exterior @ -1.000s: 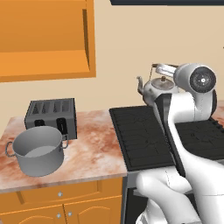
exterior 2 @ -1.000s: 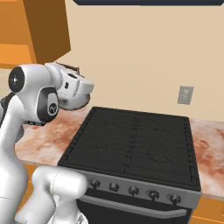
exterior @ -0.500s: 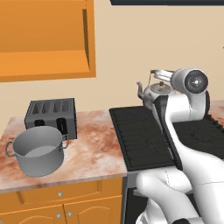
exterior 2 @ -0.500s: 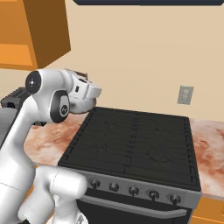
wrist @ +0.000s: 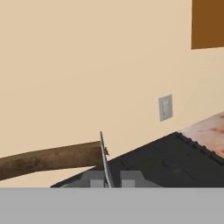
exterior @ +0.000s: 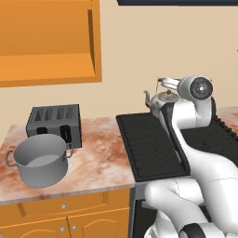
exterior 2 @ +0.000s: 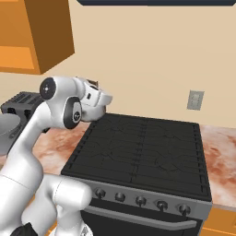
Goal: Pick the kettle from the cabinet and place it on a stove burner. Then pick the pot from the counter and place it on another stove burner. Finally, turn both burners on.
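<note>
The small silver kettle (exterior: 159,99) hangs by its thin arched handle (wrist: 104,158) over the back left of the black stove (exterior: 151,144), just above the grates. My gripper (exterior: 168,83) is shut on that handle from the side. In the hand view the wire handle stands between my grey fingertips (wrist: 93,178), with the stove's grates (wrist: 175,162) beyond. The grey pot (exterior: 41,160) stands on the mottled counter (exterior: 100,158) in front of the toaster. The orange cabinet (exterior: 46,42) hangs open at the upper left. In the right base view my hand (exterior 2: 94,99) covers the kettle.
A dark four-slot toaster (exterior: 53,122) stands behind the pot. A row of knobs (exterior 2: 140,201) runs along the stove's front. A wall outlet (exterior 2: 195,100) sits behind the stove's right side. Orange drawers (exterior: 65,207) lie below the counter.
The arm has carried the kettle a little down and toward the stove's back left. The pot and toaster have not moved.
</note>
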